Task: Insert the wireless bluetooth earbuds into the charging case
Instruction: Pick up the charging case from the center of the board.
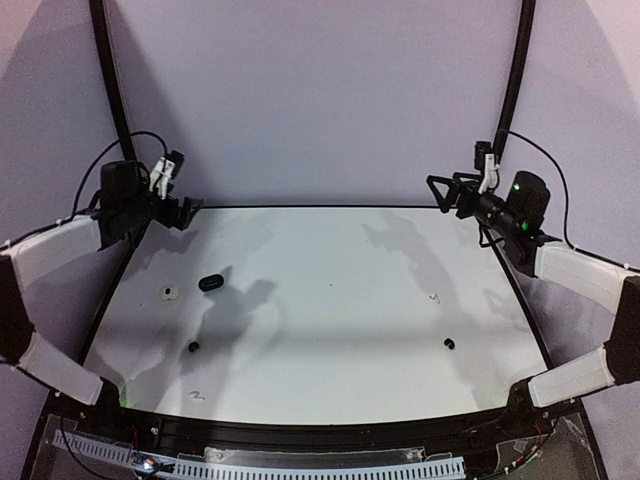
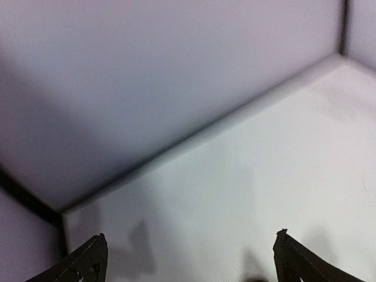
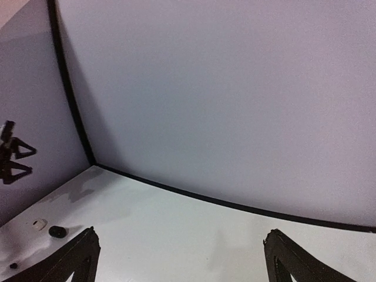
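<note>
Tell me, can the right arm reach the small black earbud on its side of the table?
Probably yes. The black earbud lies on the table, a small white piece near it, and the right arm's fingers hang open above the far edge.

bright, even light from above falls on a white table, where soft grey shadows spread inward from both sides. the overhead view bows at its edges; both wrist views look soft, the left one blurrier.

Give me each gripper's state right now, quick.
Left gripper: open, holding nothing.
Right gripper: open, holding nothing.
</note>
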Robot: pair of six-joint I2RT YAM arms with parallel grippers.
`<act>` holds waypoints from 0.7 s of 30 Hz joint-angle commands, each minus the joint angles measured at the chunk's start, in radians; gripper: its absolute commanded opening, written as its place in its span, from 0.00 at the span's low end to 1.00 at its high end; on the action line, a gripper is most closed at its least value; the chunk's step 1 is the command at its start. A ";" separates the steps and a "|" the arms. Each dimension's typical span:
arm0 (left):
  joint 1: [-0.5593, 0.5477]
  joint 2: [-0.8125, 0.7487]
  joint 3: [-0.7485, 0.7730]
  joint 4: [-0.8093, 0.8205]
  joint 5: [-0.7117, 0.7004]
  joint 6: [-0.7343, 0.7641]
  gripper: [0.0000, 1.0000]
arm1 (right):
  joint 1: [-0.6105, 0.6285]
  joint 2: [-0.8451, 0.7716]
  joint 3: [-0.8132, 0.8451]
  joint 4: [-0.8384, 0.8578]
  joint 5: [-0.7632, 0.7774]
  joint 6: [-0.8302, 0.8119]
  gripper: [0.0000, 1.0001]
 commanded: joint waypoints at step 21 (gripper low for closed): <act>-0.004 0.636 0.463 -0.936 0.037 0.766 0.98 | 0.430 0.273 0.265 -0.198 0.045 -0.253 0.99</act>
